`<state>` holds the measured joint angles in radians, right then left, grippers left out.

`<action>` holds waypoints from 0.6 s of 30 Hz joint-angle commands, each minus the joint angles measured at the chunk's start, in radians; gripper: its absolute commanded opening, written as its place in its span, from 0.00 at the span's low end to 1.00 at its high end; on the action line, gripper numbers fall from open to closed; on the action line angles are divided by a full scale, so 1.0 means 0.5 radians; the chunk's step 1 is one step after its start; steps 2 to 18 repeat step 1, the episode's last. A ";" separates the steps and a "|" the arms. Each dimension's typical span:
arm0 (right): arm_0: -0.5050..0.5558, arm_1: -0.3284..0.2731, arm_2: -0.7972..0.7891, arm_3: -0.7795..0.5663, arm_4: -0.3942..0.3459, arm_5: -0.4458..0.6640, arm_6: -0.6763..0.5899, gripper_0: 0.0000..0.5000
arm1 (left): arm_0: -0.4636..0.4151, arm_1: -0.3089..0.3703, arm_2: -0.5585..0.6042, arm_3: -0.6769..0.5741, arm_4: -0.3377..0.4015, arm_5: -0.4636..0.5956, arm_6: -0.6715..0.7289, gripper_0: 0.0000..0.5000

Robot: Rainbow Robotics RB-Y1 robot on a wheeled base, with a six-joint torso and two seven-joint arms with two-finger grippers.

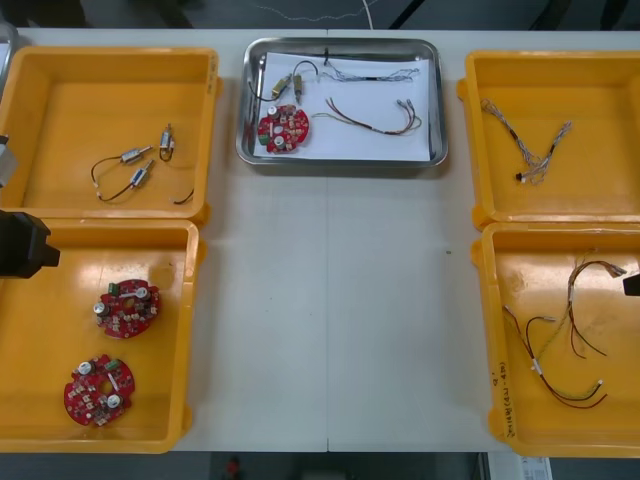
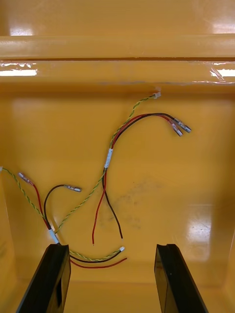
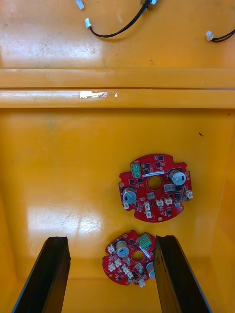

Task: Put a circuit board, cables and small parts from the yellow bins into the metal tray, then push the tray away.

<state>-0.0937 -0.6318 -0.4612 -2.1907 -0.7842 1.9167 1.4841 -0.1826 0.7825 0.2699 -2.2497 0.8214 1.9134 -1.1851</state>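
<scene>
Metal tray (image 1: 441,110) sits top centre in the front view, loaded with circuit board (image 1: 284,128), cables (image 1: 375,115) and small metal parts (image 1: 285,85); the push looks already done, with the tray at the table's far edge. Left gripper (image 3: 111,239) over lower-left yellow bin (image 1: 188,330), right gripper (image 2: 113,246) over lower-right yellow bin (image 1: 485,330), both spread, empty. Arms cropped at the frame sides; hardly any table room beyond the tray.

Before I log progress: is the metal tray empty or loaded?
Loaded: the metal tray holds a circuit board, cables and small metal parts.

The left gripper (image 3: 111,240) points down, its fingers wide apart. The right gripper (image 2: 112,247) does likewise, fingers parted.
</scene>
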 commanded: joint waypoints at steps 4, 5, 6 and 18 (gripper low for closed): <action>0.037 -0.077 -0.041 -0.064 -0.012 0.006 -0.075 1.00 | 0.031 0.089 0.058 -0.010 -0.017 0.013 -0.139 1.00; 0.037 -0.077 -0.041 -0.064 -0.012 0.006 -0.075 1.00 | 0.031 0.089 0.058 -0.010 -0.017 0.013 -0.139 1.00; 0.037 -0.077 -0.041 -0.064 -0.012 0.006 -0.075 1.00 | 0.031 0.089 0.058 -0.010 -0.017 0.013 -0.139 1.00; 0.037 -0.077 -0.041 -0.064 -0.012 0.006 -0.075 1.00 | 0.031 0.089 0.058 -0.010 -0.017 0.013 -0.139 1.00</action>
